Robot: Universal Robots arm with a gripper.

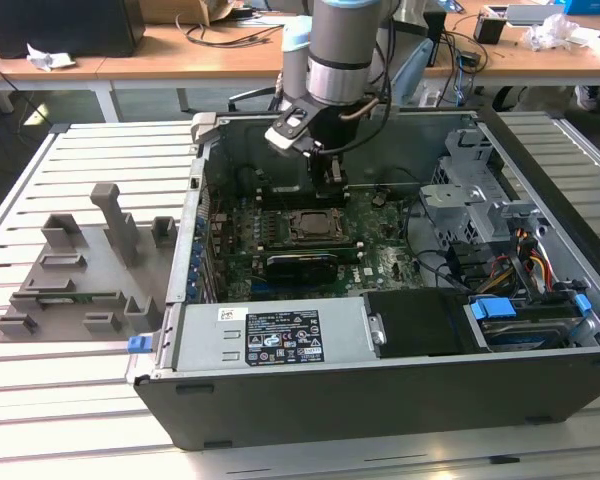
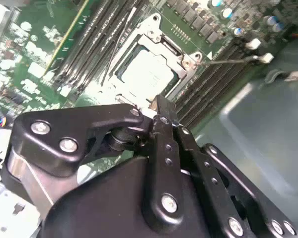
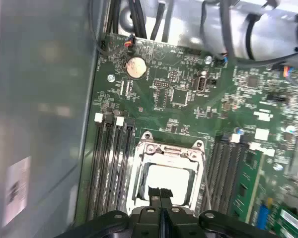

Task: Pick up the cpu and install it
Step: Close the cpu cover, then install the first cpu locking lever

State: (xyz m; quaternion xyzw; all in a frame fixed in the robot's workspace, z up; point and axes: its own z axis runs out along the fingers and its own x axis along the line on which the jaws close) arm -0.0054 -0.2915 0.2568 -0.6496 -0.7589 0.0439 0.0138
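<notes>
Down in the socket (image 3: 148,148) on the green motherboard (image 3: 188,99) sits the cpu (image 3: 170,174), its shiny top showing bright through the metal frame in both wrist views. Right over one edge of it hangs the gripper (image 3: 161,192), fingers pinched together with nothing between them, though I can't tell if the tips touch the chip. Memory slots (image 3: 111,163) flank the socket, and the grey holder tray (image 1: 80,270) lies outside the open case (image 1: 380,400), at the exterior view's left.

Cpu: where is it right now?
In both wrist views the cpu lies inside the socket frame on the motherboard, flanked by memory slots, with the gripper close over it.
</notes>
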